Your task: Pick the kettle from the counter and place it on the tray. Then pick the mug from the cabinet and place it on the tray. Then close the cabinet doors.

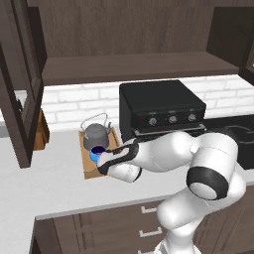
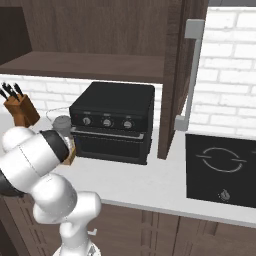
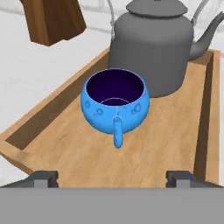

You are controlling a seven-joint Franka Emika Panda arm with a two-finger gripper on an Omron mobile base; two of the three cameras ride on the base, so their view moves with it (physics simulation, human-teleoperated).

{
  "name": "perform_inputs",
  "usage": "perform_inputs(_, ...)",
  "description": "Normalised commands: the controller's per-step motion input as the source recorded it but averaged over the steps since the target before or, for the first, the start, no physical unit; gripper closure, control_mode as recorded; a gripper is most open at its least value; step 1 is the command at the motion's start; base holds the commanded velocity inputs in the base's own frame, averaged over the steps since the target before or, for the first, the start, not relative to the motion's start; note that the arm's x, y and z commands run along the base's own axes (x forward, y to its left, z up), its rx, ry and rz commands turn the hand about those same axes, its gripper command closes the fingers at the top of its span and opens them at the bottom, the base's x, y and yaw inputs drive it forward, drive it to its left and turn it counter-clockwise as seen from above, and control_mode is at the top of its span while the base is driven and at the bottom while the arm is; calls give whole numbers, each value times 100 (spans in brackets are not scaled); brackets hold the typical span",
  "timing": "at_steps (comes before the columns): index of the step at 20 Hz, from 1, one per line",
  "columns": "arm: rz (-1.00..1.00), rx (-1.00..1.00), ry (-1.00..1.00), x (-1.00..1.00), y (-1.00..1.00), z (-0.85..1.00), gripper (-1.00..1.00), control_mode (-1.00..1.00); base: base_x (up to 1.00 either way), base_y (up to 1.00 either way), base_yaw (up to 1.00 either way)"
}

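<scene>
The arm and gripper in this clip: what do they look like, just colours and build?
The arm is glossy white with rounded, bulbous links and black bands at the joints; no cables or markings are visible. The gripper has two small dark grey, blocky finger tips in the hand view.

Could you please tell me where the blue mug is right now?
The mug stands upright on the wooden tray, just in front of the kettle in the hand view, between the open gripper and the kettle.
</scene>
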Motion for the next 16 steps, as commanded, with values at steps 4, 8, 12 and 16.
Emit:
perform_inputs(4,-17,2,2,-52,-11,100,-100,-100,0,0,0)
perform_inputs(8,-20,1,15,-35,-8,100,-100,-100,0,0,0)
perform_inputs(12,-20,0,18,-37,0,100,-100,-100,0,0,0)
perform_inputs(16,-21,-2,22,-24,0,80,-100,-100,0,0,0)
